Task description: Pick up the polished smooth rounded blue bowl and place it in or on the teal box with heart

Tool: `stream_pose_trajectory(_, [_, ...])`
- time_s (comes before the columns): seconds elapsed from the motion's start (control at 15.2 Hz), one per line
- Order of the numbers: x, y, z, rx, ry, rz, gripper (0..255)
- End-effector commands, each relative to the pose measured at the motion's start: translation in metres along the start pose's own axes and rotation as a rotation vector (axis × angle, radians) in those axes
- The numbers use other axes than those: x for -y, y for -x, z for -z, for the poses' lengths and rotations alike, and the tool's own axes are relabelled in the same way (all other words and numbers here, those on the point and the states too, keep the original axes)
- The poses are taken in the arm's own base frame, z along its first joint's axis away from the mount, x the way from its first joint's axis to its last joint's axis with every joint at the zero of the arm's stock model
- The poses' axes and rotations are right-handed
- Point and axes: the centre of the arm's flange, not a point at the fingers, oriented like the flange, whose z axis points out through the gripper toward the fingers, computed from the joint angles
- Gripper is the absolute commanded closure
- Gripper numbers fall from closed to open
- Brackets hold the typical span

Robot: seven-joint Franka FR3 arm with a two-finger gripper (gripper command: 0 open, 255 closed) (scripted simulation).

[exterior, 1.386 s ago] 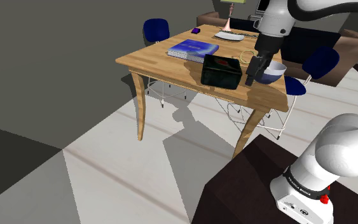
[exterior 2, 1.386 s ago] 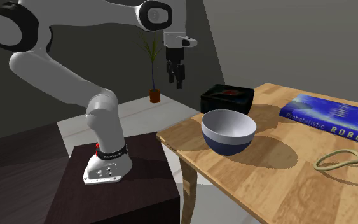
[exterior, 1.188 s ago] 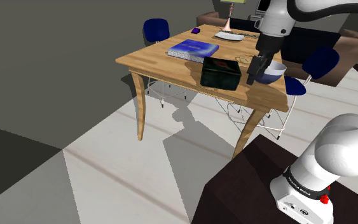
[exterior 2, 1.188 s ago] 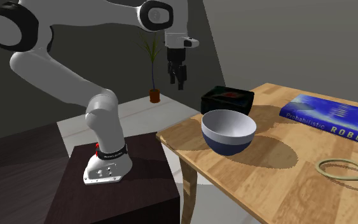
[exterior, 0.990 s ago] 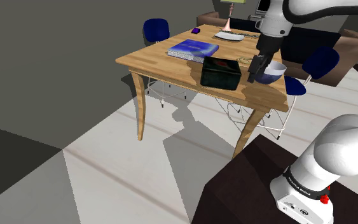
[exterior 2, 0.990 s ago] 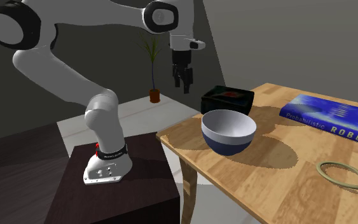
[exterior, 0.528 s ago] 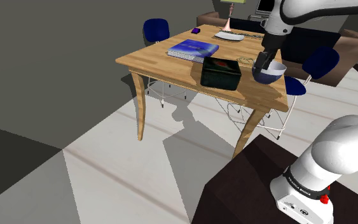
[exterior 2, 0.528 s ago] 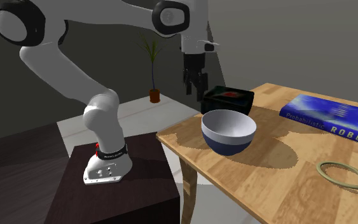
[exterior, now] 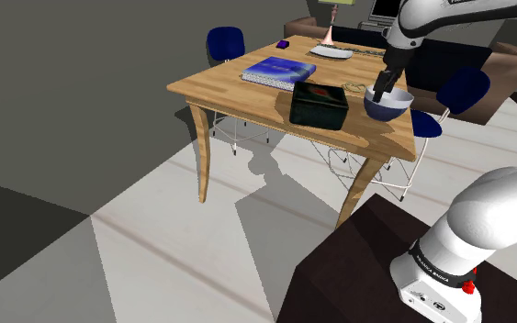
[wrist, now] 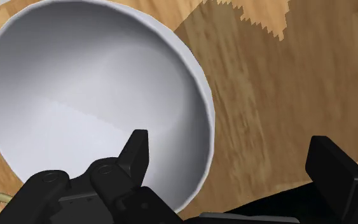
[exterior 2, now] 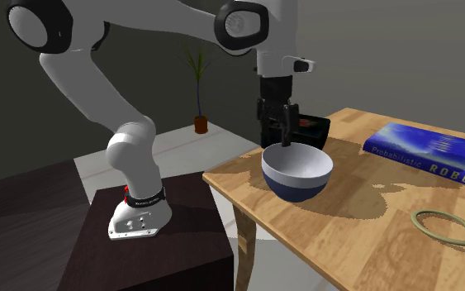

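Blue bowl (exterior 2: 297,175) (pale inside) sits on your tabletop (exterior 2: 362,248); the spread end effector (exterior 2: 277,136) straddles its 12 o'clock rim, second exterior view.

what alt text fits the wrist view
The open gripper straddles the rim of a bowl with a pale grey inside. One black finger hangs over the bowl's hollow and the other over the wooden table beside it.

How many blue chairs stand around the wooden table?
2: one chair at the table's far side, toward the shoulder view's left; another past the table's right edge. The arm may hide others.
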Motion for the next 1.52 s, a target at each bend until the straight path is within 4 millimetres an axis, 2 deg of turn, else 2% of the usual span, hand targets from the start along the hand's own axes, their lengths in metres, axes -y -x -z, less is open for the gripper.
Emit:
stream_pose_trajectory(0.0, [-0.008, 0.0, -0.005, 0.0, 0.005, 0.0, 0])
stream_pose_trajectory(0.4, [-0.008, 0.0, -0.04, 0.0, 0.005, 0.0, 0])
stream_pose_trajectory(0.92, [-0.008, 0.0, -0.04, 0.0, 0.005, 0.0, 0])
stream_pose_trajectory(0.99, [-0.008, 0.0, -0.04, 0.0, 0.005, 0.0, 255])
stream_pose_trajectory(1.45, [-0.008, 0.0, -0.04, 0.0, 0.005, 0.0, 255])
